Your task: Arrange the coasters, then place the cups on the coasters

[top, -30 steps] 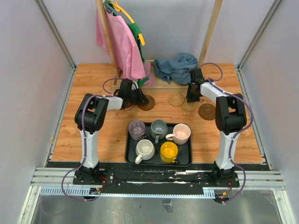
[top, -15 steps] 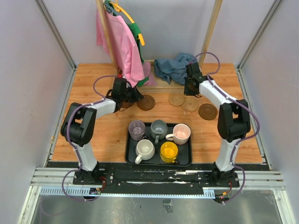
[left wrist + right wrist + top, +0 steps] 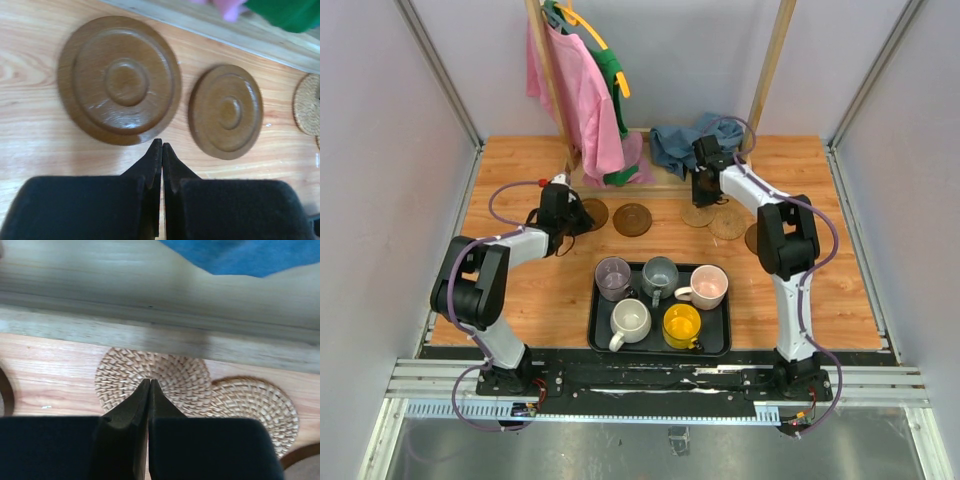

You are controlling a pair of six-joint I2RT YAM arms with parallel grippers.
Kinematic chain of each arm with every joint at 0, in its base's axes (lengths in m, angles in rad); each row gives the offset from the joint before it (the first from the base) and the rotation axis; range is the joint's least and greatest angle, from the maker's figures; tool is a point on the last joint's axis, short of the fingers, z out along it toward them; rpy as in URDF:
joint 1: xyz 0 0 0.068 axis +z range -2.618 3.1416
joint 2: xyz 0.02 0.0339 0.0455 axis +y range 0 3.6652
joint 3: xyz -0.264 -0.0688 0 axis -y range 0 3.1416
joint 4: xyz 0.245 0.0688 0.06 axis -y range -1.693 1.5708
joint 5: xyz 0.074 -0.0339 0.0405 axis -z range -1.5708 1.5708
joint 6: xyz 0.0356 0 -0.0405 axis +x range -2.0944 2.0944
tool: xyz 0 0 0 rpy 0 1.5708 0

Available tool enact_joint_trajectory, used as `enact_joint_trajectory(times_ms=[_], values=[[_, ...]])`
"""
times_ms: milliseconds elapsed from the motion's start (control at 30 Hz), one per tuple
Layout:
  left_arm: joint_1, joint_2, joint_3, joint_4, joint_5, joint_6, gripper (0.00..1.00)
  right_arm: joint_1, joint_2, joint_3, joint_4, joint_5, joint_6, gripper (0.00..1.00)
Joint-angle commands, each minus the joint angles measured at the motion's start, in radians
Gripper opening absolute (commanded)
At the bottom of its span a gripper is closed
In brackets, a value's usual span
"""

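Five cups (image 3: 660, 272) wait untouched in the black tray (image 3: 594, 335). Beyond them the left pincer (image 3: 161, 150), shut and empty, has swung left, with two dark coasters (image 3: 120, 80) now apart on the desk (image 3: 30, 150). The right pincer (image 3: 149, 386), also shut, has shifted over a woven coaster (image 3: 117, 377), crowded by the rack's wooden rail (image 3: 150, 320).
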Motion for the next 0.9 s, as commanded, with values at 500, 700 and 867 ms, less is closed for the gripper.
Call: enact_joint_trajectory(times_ms=[500,700,867], values=[[0.040,-0.013,-0.007,-0.029,-0.116,0.009,0.01,0.147,0.048,-0.069,-0.039,-0.058,-0.018,0.01],[0.042,0.007,0.000,-0.030,-0.110,0.006,0.01,0.161,0.055,-0.051,-0.038,-0.087,-0.019,0.01],[0.042,0.011,0.003,-0.027,-0.117,0.011,0.00,0.189,0.076,-0.013,-0.039,-0.111,-0.034,0.01]])
